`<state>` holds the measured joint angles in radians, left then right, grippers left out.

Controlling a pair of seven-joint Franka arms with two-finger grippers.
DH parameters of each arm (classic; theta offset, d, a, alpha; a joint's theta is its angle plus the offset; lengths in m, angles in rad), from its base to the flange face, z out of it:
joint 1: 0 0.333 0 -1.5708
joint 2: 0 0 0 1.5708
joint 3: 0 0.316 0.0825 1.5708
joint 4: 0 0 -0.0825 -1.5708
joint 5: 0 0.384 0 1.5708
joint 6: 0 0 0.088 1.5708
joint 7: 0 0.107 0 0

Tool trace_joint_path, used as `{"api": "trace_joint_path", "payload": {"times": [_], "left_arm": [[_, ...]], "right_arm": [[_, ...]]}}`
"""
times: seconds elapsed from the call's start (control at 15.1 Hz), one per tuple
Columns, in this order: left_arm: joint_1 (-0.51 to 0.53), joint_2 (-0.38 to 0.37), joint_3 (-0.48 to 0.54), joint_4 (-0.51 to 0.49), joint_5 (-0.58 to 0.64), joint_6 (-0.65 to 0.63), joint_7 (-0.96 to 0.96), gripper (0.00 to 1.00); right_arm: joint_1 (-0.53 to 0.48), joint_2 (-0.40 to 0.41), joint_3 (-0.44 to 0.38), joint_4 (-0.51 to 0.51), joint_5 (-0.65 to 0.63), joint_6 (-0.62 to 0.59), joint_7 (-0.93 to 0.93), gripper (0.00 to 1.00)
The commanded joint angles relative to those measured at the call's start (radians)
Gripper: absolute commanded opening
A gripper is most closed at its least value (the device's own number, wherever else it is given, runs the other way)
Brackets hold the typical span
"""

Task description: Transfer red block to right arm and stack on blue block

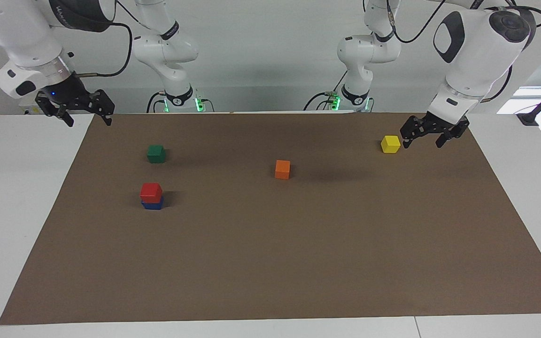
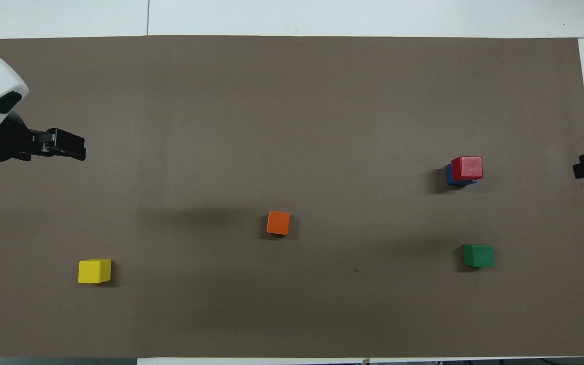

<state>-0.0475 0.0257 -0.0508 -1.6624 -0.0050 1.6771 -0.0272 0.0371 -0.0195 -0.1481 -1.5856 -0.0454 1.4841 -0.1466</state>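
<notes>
Fingers first: both sets stand apart and hold nothing. From my seat the largest thing is the brown mat (image 1: 298,263) covering most of the white surface (image 1: 21,211). My right arm (image 1: 26,33) hangs at the upper left of the facing frame, its gripper (image 1: 86,122) up over the mat's corner, well apart from every block. My left arm (image 1: 477,51) is at the upper right, its gripper (image 1: 421,143) high and well away from the yellow block (image 1: 390,144), not touching it.

The red block (image 1: 150,192) sits on the blue block (image 1: 152,205) at centre left of the facing frame, squarely enough, with a sliver of blue showing along one edge in the overhead frame. A green block (image 1: 156,153) lies above the stack in the facing frame; an orange block (image 1: 282,169) sits mid-frame.

I judge the stacking done and the step in hand to be pulling clear. Nothing more is called for than parking both arms without brushing the stack.
</notes>
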Motion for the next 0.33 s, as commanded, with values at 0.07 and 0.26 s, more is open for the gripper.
{"api": "trace_joint_path", "payload": {"times": [0.07, 0.26], "left_arm": [[-0.003, -0.012, 0.005, 0.000, 0.008, -0.016, 0.003, 1.00], [-0.003, -0.012, 0.005, 0.000, 0.008, -0.014, 0.003, 1.00]], "right_arm": [[0.001, 0.000, 0.002, 0.013, 0.001, -0.022, -0.001, 1.00], [0.003, 0.000, 0.002, 0.019, 0.001, -0.024, 0.001, 1.00]]}}
